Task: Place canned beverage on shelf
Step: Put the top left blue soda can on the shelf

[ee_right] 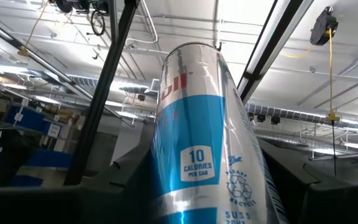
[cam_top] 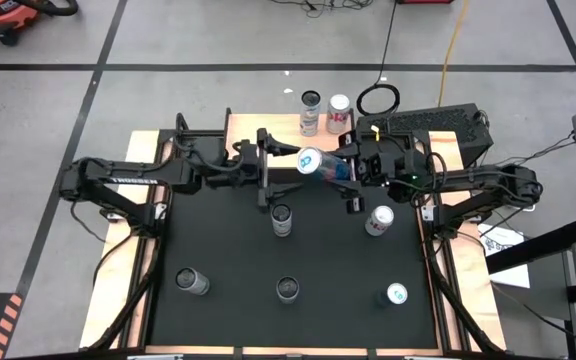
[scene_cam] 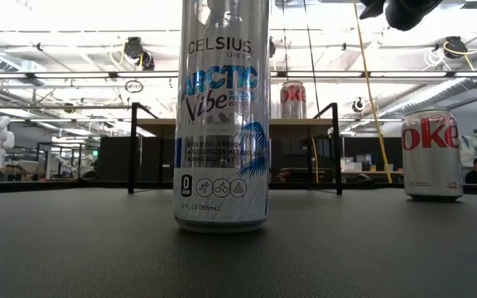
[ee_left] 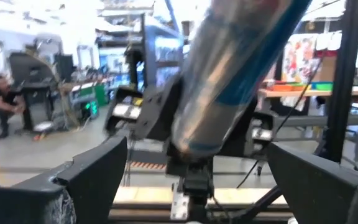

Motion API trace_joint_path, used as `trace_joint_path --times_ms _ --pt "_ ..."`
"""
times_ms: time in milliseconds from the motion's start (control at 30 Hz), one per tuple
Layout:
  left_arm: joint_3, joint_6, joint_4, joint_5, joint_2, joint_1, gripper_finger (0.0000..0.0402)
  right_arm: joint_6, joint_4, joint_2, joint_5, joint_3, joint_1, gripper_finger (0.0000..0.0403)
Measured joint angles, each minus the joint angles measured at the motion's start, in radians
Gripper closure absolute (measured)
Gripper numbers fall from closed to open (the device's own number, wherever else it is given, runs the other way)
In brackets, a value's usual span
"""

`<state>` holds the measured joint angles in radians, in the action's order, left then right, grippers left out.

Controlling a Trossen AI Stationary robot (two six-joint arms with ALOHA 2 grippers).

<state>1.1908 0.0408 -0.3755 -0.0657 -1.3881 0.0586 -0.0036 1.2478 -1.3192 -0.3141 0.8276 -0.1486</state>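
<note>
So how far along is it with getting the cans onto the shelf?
Two cans, a dark-topped can and a Coke can, already stand on the shelf. The right gripper holds a blue-and-silver can tilted in the air near the shelf, with the open left gripper facing it. Left on the black mat: the middle can, a Diet Coke can and three front cans.

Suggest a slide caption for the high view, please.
Right gripper holds a tilted can near the shelf; left gripper open.
</note>
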Motion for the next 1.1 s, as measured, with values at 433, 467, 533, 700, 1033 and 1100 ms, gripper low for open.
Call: trace_joint_path --times_ms 433,467,533,700,1033,1100 --pt "0.0 0.03 -0.169 -0.078 -0.049 0.0 0.001 0.029 0.021 -0.038 0.002 0.0 0.0 0.0196" --pt "0.0 0.042 -0.179 -0.082 -0.049 0.0 0.001 0.033 0.024 -0.042 0.002 0.0 0.0 0.0196" --pt "0.0 0.063 -0.192 -0.096 -0.049 0.0 0.001 0.034 0.041 -0.057 0.0 0.0 0.0 0.0196" --pt "0.0 0.071 -0.195 -0.113 -0.049 0.0 0.001 0.051 0.112 -0.095 -0.004 0.0 0.0 0.0196" --pt "0.0 0.081 -0.194 -0.114 -0.049 0.0 0.0011 0.078 0.178 -0.155 -0.007 0.0 0.0 0.0196" --pt "0.0 0.097 -0.194 -0.114 -0.049 0.0 0.0011 0.08 0.175 -0.157 -0.026 0.0 0.0 0.0196"
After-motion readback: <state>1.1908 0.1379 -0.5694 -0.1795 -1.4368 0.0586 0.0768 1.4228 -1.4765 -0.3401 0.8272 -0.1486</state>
